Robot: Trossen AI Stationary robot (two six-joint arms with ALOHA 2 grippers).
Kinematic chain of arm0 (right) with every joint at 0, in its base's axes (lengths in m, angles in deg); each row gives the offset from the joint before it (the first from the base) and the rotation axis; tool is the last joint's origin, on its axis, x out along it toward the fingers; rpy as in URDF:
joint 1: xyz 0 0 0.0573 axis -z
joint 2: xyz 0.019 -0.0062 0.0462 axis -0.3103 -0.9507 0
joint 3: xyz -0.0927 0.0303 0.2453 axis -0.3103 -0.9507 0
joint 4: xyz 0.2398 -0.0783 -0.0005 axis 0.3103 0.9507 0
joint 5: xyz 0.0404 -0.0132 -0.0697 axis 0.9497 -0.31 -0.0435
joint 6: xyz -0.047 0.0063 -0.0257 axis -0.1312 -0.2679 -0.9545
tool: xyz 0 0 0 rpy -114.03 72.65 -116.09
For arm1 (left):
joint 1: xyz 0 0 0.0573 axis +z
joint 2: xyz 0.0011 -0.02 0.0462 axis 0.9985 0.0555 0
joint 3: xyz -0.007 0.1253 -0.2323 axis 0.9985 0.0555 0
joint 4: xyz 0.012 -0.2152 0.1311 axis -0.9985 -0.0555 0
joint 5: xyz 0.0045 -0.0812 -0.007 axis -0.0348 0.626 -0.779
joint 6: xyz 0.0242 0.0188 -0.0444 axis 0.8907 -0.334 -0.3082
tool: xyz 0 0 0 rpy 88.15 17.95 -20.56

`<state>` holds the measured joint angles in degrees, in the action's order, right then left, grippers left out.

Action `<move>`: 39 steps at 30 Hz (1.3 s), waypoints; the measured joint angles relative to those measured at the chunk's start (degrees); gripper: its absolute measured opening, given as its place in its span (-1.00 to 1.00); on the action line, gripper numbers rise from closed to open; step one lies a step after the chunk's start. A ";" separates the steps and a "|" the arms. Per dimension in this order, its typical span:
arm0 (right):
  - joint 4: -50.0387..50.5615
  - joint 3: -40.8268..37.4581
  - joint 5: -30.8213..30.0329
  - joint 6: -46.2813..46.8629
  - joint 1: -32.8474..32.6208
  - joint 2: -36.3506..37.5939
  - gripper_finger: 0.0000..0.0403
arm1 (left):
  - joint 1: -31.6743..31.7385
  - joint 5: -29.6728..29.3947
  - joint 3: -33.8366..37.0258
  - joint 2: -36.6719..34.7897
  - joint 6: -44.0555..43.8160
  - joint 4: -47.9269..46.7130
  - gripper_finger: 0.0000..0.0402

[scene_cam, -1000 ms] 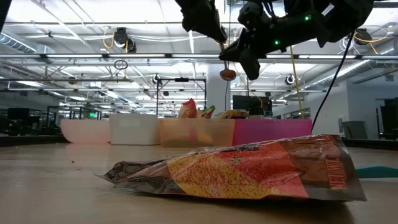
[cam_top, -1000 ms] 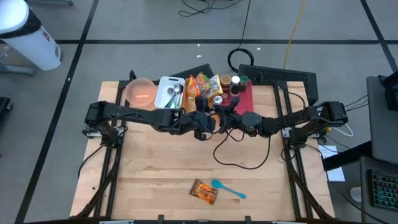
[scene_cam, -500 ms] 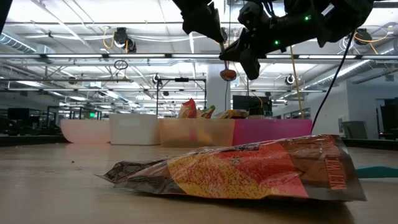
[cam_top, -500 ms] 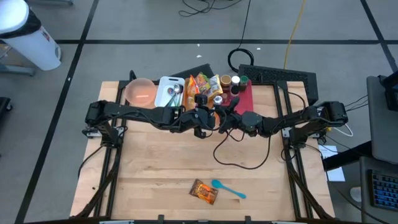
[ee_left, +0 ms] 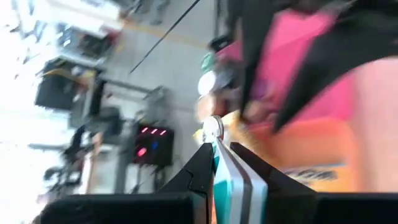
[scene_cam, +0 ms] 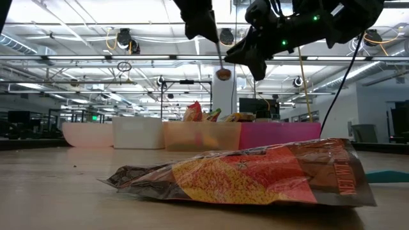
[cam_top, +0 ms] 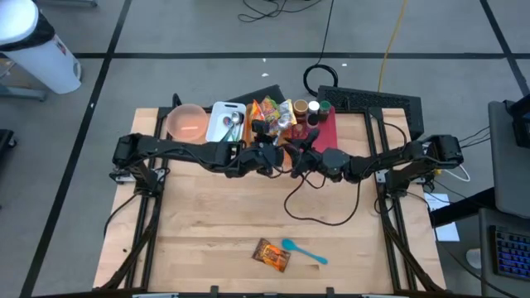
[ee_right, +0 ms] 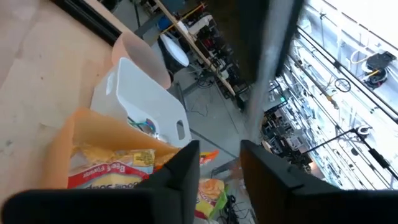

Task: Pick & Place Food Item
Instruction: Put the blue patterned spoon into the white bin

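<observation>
Wooden table (cam_top: 207, 223) under a wide hall, bins lined along its far edge. Your left gripper (cam_top: 267, 149) pinches a spoon (scene_cam: 219, 61) aloft above them, clear of everything; the right gripper (cam_top: 300, 157) beside it stands parted, empty. The snack packet (cam_top: 272, 254) waits near the front edge, untouched.

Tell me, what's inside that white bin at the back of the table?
The white bin holds utensils: a few metal spoons with something green among them. Its walls hide whatever lies deeper, so I can't count them.
</observation>
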<state>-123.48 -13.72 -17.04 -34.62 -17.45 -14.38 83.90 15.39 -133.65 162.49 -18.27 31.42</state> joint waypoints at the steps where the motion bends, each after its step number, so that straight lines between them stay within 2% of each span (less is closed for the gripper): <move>1: 0.13 0.00 0.00 0.00 0.00 0.00 -0.43 | -0.01 -1.66 0.00 -0.14 -0.04 -0.28 -0.81; 5: -0.08 0.00 -0.09 0.00 -0.05 0.00 -0.25 | -0.11 -7.27 0.02 -1.44 -3.70 -6.91 -0.81; 13: 0.30 -0.02 -0.02 -0.64 -2.63 0.00 0.00 | 2.64 -8.44 0.34 -4.47 -23.47 -28.40 -0.81; 16: 0.35 -0.02 -0.02 -0.53 -3.70 0.00 0.04 | 4.08 -11.42 2.56 -4.60 -27.36 -32.24 -0.81; 21: 0.55 -0.70 -0.02 2.13 -5.32 0.00 0.07 | 5.91 -13.75 9.72 -5.26 -30.52 -31.71 -0.81; 27: -0.75 -2.05 0.00 4.54 -7.33 0.00 0.07 | 8.12 -18.72 19.49 -7.86 -28.60 -22.10 -0.81; 35: -0.15 -2.14 -0.05 9.10 -10.63 -0.01 0.09 | 10.92 -16.83 31.78 -10.46 -17.52 1.43 -0.81; 39: 0.11 -2.16 -0.13 10.71 -12.58 -0.02 0.07 | 11.74 -16.10 35.21 -10.46 -13.71 7.80 -0.81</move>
<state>-123.37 -15.89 -17.17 -23.90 -30.03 -14.40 95.64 -0.71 -98.44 152.04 -31.98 39.21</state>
